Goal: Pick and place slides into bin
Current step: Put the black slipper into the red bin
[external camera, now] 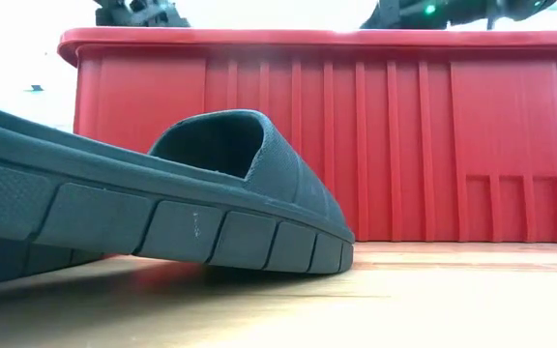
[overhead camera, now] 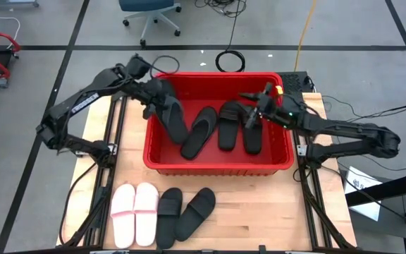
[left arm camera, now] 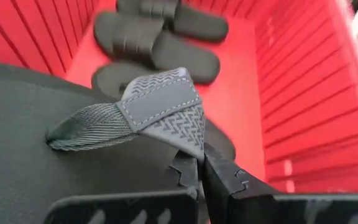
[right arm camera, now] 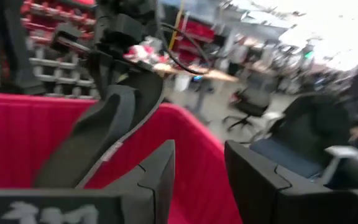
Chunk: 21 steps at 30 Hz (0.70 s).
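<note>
The red bin stands mid-table. In it lie a black thong flip-flop and two black wide-strap slides. My left gripper is over the bin's far left corner, shut on the second thong flip-flop. My right gripper is open and empty above the bin's far right part; it also shows in the right wrist view. A pale pink pair and a black wide-strap pair lie sole down on the table in front of the bin. My left gripper pinches the flip-flop's grey woven strap between its two fingers, at the strap's side branch. The fingers come from above, slanting down. The flip-flop hangs tilted below them inside the bin; I cannot tell whether its lower end touches the bin's floor.
The bin's ribbed front wall rises behind a black slide close to the low camera. Bare wood lies right of the pairs near the table's front edge. A chair and cables are on the floor beyond the table.
</note>
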Tool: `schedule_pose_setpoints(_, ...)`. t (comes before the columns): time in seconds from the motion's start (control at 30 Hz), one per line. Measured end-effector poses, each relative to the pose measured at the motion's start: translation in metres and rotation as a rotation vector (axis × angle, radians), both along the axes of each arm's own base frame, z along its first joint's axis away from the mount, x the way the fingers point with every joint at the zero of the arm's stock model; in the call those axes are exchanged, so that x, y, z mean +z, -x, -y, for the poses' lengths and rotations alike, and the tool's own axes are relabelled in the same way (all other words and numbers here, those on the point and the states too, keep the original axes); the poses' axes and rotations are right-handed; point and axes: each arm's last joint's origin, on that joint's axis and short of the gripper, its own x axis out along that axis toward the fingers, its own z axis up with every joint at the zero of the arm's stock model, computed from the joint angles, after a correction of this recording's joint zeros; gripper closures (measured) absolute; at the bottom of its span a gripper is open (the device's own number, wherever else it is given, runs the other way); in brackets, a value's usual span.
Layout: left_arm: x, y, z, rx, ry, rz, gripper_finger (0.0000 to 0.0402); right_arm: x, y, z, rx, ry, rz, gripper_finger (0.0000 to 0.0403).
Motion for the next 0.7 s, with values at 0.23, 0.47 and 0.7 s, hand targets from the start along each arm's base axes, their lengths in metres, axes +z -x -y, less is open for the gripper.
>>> schedule_pose_setpoints(0.23,-0.021,-0.009,-0.009,-0.078,0.000,-0.073,0.0401,-0.018,-0.009,0.018,0.044,-0.125,-0.044,0.0273)
schedule_pose_setpoints(0.47,-0.035,-0.016,-0.017,-0.131,-0.011,-0.113,0.0401,-0.025,-0.009,0.026,0.058,-0.211,-0.062,0.0273)
schedule_pose_setpoints(0.7,-0.058,-0.033,-0.024,-0.177,-0.001,-0.168,0.0401,-0.028,-0.008,0.026,0.055,-0.234,-0.081,0.0273)
